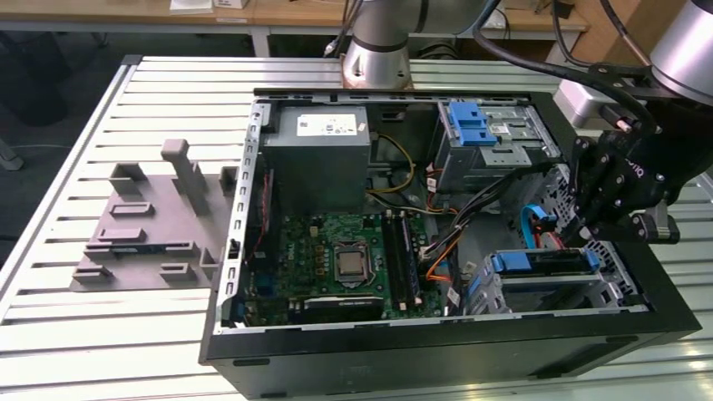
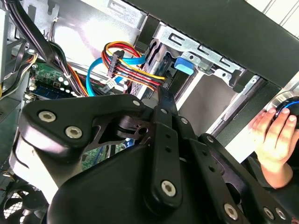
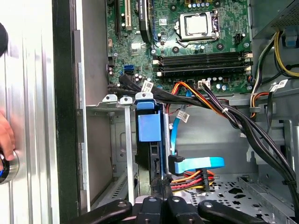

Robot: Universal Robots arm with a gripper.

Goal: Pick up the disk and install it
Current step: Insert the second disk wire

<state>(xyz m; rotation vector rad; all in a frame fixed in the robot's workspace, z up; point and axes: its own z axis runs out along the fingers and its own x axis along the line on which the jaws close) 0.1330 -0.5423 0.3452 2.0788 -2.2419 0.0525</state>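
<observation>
the gripper [image 1: 585, 238] hangs inside the open computer case [image 1: 446, 351], just above the disk [image 1: 543, 262]. the disk sits on edge in its metal bay [image 1: 607, 288] near the case's front corner. in the first wrist view the disk's blue frame [image 3: 148, 122] stands in the slot, and the fingers look pressed together above it. the second wrist view shows a person's hand [image 2: 275, 140] outside the case.

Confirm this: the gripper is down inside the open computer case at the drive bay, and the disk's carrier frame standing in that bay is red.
Not quite: the carrier frame is blue, not red. The first wrist view shows the disk standing on edge in the drive bay in its blue frame. The rest holds: in the exterior view the gripper is down inside the open computer case at that bay.
</observation>
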